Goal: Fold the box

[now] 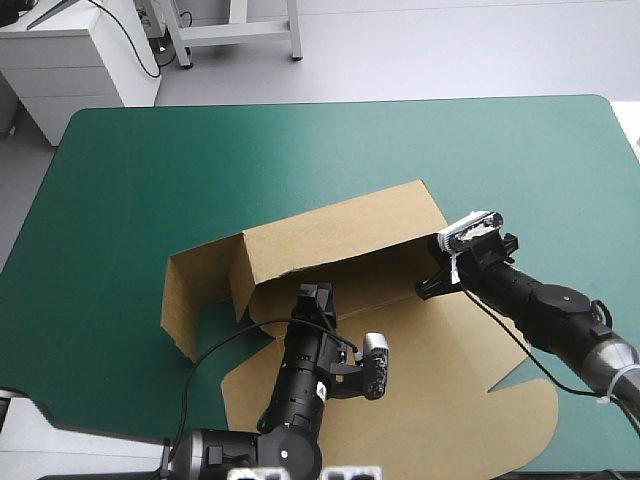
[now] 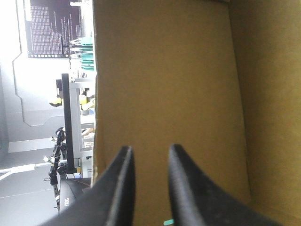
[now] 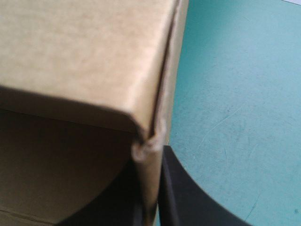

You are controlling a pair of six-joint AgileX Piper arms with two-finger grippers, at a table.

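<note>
The brown box (image 1: 400, 340) lies near the table's front, its long back wall (image 1: 330, 235) raised and a side flap (image 1: 195, 285) standing at its left end. My left gripper (image 1: 318, 293) sits inside the box, pointing at the back wall (image 2: 164, 84). The left gripper (image 2: 149, 153) is open by a narrow gap with nothing in it. My right gripper (image 1: 432, 283) is at the box's right end. In the right wrist view the right gripper (image 3: 149, 165) is shut on the upright edge of the folded corner wall (image 3: 94, 61).
The teal-green cover (image 1: 300, 150) stretches from the back wall to the table's far edge. More of the cover (image 3: 235, 94) lies just outside the box's right end. The box's flat front panel (image 1: 480, 420) reaches close to the table's front edge.
</note>
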